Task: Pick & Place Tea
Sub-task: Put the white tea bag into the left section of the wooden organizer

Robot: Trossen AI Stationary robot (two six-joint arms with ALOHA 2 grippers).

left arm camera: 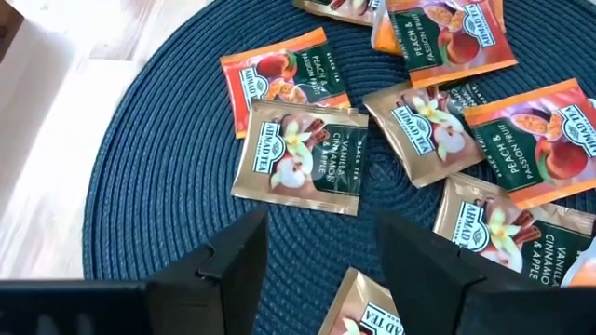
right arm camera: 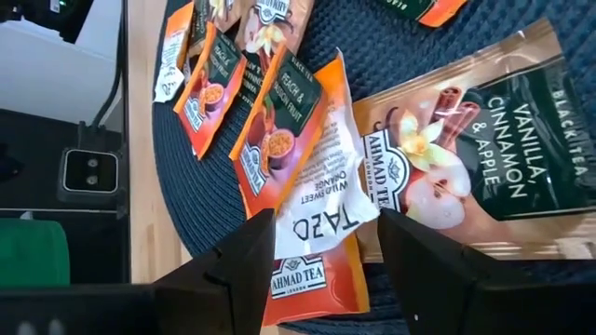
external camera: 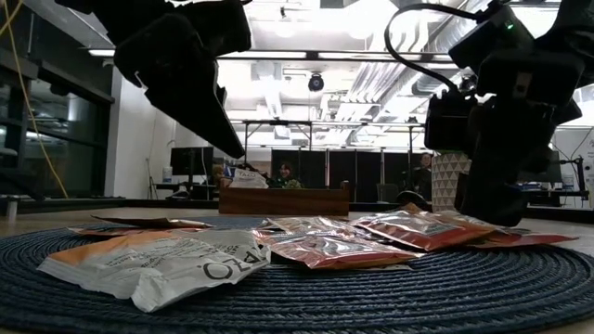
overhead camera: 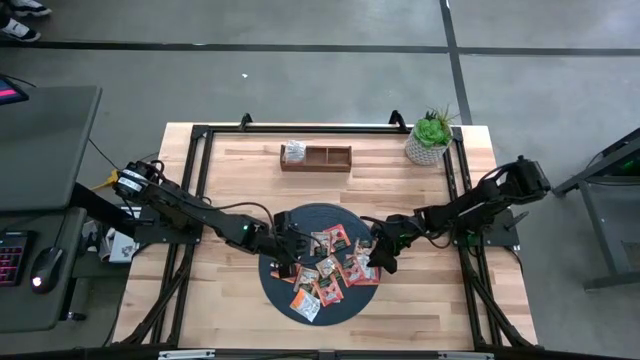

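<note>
Several tea sachets [overhead camera: 328, 268], orange, red, white and brown-green, lie flat and partly overlapping on the dark round mat [overhead camera: 280, 296]. My left gripper [left arm camera: 321, 270] hangs open above the mat's left part, over bare mat beside a brown-green vanilla sachet [left arm camera: 300, 156]. In the low view its fingers [external camera: 223, 130] are clear of the mat. My right gripper [right arm camera: 326, 261] is open and low over the mat's right part. A white sachet [right arm camera: 326, 195] on an orange one [right arm camera: 312, 284] shows between its fingers. My right gripper comes slanting down from the table's right side, its open fingers [right arm camera: 247, 265] on either side of the white sachet's near end [right arm camera: 321, 228]. The sachet lies flat on the orange one. Whether the fingertips touch it or the mat, I cannot tell.
A wooden three-compartment box [overhead camera: 315, 156] stands at the far middle, with sachets [overhead camera: 294, 150] in its left compartment. A potted plant [overhead camera: 430, 135] stands at the far right corner. A black frame [overhead camera: 200, 180] runs around the wooden table top.
</note>
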